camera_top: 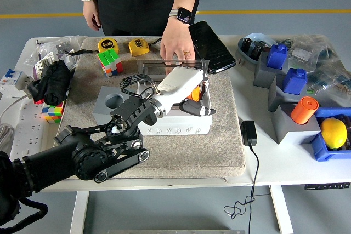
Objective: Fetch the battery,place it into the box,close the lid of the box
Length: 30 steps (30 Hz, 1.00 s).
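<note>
Orange cylindrical battery (193,93) in grey box (176,125), under left robot hand (189,94).

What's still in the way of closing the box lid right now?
The left hand is over the open box with the orange battery under it. A person's hand rests at the raised lid. Both must clear first.
</note>
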{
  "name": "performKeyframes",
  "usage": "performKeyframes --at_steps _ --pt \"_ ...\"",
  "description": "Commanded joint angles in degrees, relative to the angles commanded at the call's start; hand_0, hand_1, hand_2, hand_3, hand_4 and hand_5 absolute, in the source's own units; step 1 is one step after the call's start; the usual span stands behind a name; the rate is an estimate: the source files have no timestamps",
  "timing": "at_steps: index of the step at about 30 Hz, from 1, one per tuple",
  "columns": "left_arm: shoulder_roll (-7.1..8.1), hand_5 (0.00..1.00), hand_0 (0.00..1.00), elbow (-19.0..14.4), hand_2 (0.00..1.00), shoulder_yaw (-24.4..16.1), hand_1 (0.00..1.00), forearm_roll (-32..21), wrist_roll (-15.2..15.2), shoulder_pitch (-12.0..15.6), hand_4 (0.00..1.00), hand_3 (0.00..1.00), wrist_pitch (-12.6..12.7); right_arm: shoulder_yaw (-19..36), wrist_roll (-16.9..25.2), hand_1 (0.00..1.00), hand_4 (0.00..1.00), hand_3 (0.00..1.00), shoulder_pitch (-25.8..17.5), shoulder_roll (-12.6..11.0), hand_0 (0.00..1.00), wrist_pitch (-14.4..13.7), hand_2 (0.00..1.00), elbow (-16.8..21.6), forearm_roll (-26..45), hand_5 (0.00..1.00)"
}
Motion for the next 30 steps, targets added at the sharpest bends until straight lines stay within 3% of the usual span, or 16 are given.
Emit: performKeyframes --at_steps 5,6,17,18,23,24,29,30 --pt "-0.13 0.476 0.065 0.53 0.146 -0.09 0.041 0.10 1.30 0.05 0.998 0.202 -0.68 0.61 -0.01 0.682 0.998 0.645 0.10 -0.05 0.724 -0.04 0.682 0.40 -0.67 0.583" --pt "-0.19 0.492 0.106 0.66 0.180 -0.10 0.093 0.26 1.49 0.08 0.998 0.232 -0.84 0.72 -0.01 0.682 0.998 0.645 0.12 -0.03 0.724 -0.05 0.682 0.45 -0.77 0.582" --pt "-0.82 0.514 0.125 1.64 0.194 -0.13 0.127 0.02 3.58 0.29 0.998 0.246 -1.68 1.23 -0.05 0.681 0.998 0.644 0.22 -0.07 0.724 -0.08 0.682 0.83 -1.44 0.582" --pt "-0.88 0.524 0.156 1.73 0.241 -0.15 0.203 0.03 3.87 0.34 0.998 0.294 -1.90 1.25 -0.05 0.681 0.998 0.644 0.23 -0.06 0.724 -0.07 0.681 0.87 -1.51 0.581" --pt "-1.12 0.524 0.156 2.24 0.241 -0.08 0.203 0.01 4.25 0.54 0.998 0.294 -2.42 1.40 -0.06 0.681 0.998 0.644 0.24 -0.03 0.724 -0.07 0.681 1.00 -1.75 0.581" --pt "-1.14 0.533 0.203 2.25 0.314 -0.07 0.338 0.00 4.22 0.61 0.998 0.367 -2.49 1.44 -0.06 0.681 0.998 0.644 0.22 -0.03 0.724 -0.06 0.682 1.02 -1.81 0.582" --pt "-1.17 0.533 0.203 2.08 0.314 -0.38 0.338 -0.24 4.37 0.66 0.998 0.367 -3.29 1.53 -0.07 0.681 0.998 0.644 0.28 -0.03 0.724 -0.07 0.682 1.05 -1.93 0.582" --pt "-1.18 0.547 0.269 2.08 0.406 -0.41 0.505 -0.15 4.37 0.67 0.998 0.428 -3.34 1.54 -0.07 0.681 0.998 0.644 0.29 -0.03 0.724 -0.06 0.681 1.07 -1.96 0.581"
